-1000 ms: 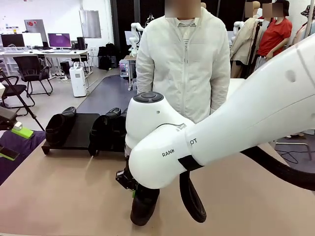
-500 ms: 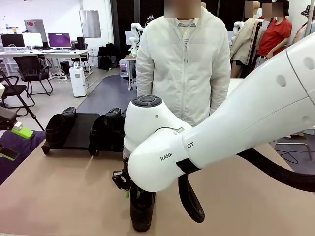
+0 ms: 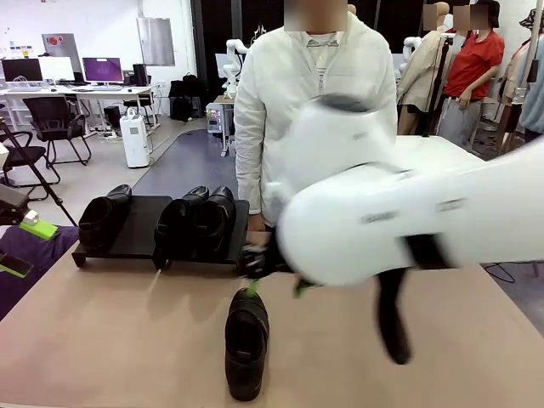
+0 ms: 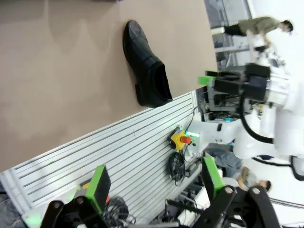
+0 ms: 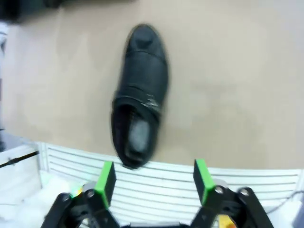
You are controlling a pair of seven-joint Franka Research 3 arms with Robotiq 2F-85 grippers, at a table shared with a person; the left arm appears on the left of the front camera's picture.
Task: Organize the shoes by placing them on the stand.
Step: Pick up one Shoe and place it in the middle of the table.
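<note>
Black leather gives the lone shoe (image 3: 246, 342) a dull sheen where it lies flat on the tan surface (image 3: 110, 340), well short of the stand (image 3: 136, 242) and toe pointing towards it. On the stand itself three shoes sit: one (image 3: 104, 219) on the left section, a pair (image 3: 197, 223) crowded together on the right section, leaving room beside the single one.

Between the lone shoe and the stand hangs the right gripper (image 3: 274, 274), blurred, touching nothing; in its own wrist view the green pads (image 5: 105, 178) stand apart above the shoe's heel end. Off past the stand's left end, the left gripper (image 3: 21, 242) is also spread wide and empty.

To my eye the shoe looks stiff at the sole and heel, softer across the upper, and light enough for one gripper. Polished leather could slip, so I'd pinch the rim of the opening near the heel, one finger inside, rather than the rounded toe.
</note>
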